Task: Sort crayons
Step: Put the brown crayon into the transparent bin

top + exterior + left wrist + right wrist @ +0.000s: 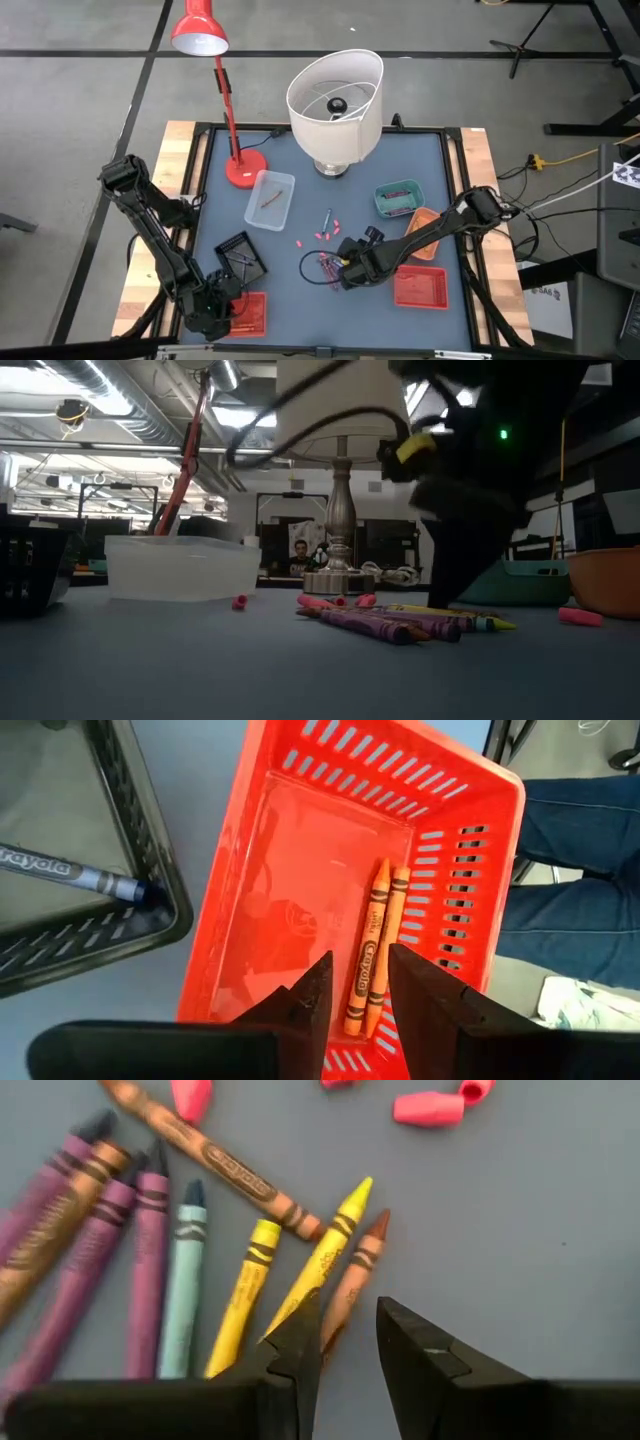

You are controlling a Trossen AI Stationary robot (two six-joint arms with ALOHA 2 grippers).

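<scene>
Several crayons (185, 1280) in purple, light blue, yellow and brown lie loose on the blue mat (330, 268), also seen in the low view (400, 622). My right gripper (350, 1335) hovers open just over them. Its fingertips stand on either side of the lower end of a brown-orange crayon (355, 1275), beside a yellow crayon (325, 1255). My left gripper (360, 990) is open above the near-left red tray (300, 870). Two orange crayons (372, 950) lie side by side on that tray's floor. A dark crayon (60, 870) lies in the black tray (150, 920).
Pink stubs (428, 1108) lie scattered past the crayons. A clear tray (270, 198), a teal tray (398, 197), an orange tray (420, 222) and a second red tray (420, 288) ring the pile. A red desk lamp (245, 168) and a white-shaded lamp (335, 100) stand at the far edge.
</scene>
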